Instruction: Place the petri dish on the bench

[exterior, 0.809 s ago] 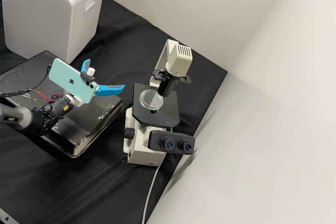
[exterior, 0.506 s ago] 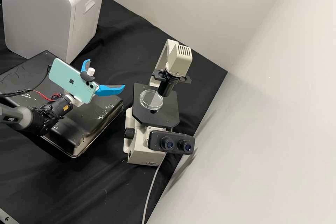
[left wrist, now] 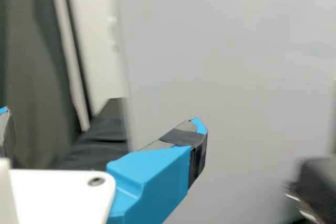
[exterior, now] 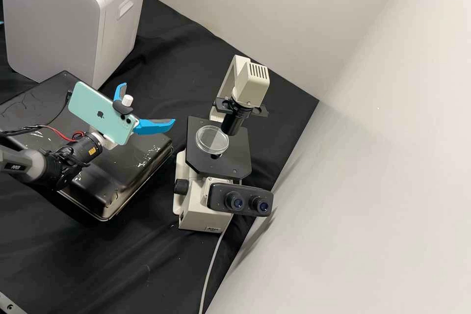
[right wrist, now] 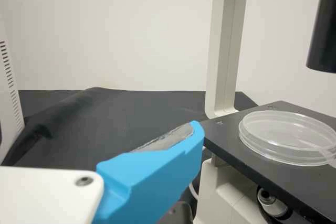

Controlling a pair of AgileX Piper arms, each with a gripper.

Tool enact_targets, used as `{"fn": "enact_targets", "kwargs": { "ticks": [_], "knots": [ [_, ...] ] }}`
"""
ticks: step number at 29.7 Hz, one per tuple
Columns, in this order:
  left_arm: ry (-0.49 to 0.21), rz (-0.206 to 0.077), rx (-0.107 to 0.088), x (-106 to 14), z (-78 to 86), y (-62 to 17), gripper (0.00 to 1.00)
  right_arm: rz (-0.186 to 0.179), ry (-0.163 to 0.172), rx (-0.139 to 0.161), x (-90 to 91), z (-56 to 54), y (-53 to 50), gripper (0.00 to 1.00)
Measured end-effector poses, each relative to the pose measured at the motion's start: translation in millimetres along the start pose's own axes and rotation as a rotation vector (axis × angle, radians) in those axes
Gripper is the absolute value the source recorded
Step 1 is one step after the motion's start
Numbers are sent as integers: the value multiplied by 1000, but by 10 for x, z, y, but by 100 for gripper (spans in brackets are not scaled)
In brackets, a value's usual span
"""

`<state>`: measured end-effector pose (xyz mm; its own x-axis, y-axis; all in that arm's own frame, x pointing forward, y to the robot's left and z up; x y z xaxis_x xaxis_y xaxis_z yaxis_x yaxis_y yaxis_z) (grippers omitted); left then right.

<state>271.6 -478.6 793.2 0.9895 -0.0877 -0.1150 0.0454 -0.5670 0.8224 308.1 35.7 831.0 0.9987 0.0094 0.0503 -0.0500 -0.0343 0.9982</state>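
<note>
While the petri dish [exterior: 212, 139] sits up on the microscope [exterior: 203, 206], nothing has hold of it yet. Closest to me is the bare black counter [exterior: 98, 265] in front of the microscope, with lots of room to set a dish down. Next come the microscope's two eyepieces [exterior: 240, 201], and behind them its flat black stage [exterior: 235, 159]. The dish is clear and round. It lies flat on that stage, with the dark lens tube [exterior: 234, 118] hanging just above its far edge.

Off to the side of the microscope, about level with the stage, the right tool [exterior: 147, 103] hovers over a black tray [exterior: 122, 176]. Its two blue fingers [exterior: 154, 126] are spread wide with nothing between them, and one points at the stage. It is near the dish but not touching it. The left tool [left wrist: 100, 119] is spread wide too and holds nothing. I cannot tell where it is from the microscope. Farthest back, well behind the microscope, stands a big white box [exterior: 68, 14].

I think the job now is to reach in and take the dish. To do it well, the right tool should come in low and level from the side, clear of the lens tube. It should close gently on the rim, since thin plastic could slip or crack. Then it should lift a little, hold the dish flat, and bring it down onto the counter.
</note>
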Motion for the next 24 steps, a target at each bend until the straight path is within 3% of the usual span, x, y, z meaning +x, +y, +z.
{"fn": "enact_targets", "kwargs": {
  "ticks": [2,4,7,11,15,19,24],
  "knots": [
    [-36,-13,1,-80,95,-32,100,0,0,0,0,0,0,100],
    [-84,-20,15,-159,177,-50,100,0,0,0,0,0,0,100],
    [-199,10,48,-313,274,-83,100,0,0,0,0,0,0,100],
    [-313,47,56,-536,349,-113,100,0,0,0,0,0,0,100],
    [-395,52,91,-743,401,-131,100,0,0,0,0,0,0,100],
    [-430,51,78,-879,436,-155,100,0,0,0,0,0,0,100],
    [-483,24,72,-988,513,-226,100,0,0,0,0,0,0,100]
  ]
}}
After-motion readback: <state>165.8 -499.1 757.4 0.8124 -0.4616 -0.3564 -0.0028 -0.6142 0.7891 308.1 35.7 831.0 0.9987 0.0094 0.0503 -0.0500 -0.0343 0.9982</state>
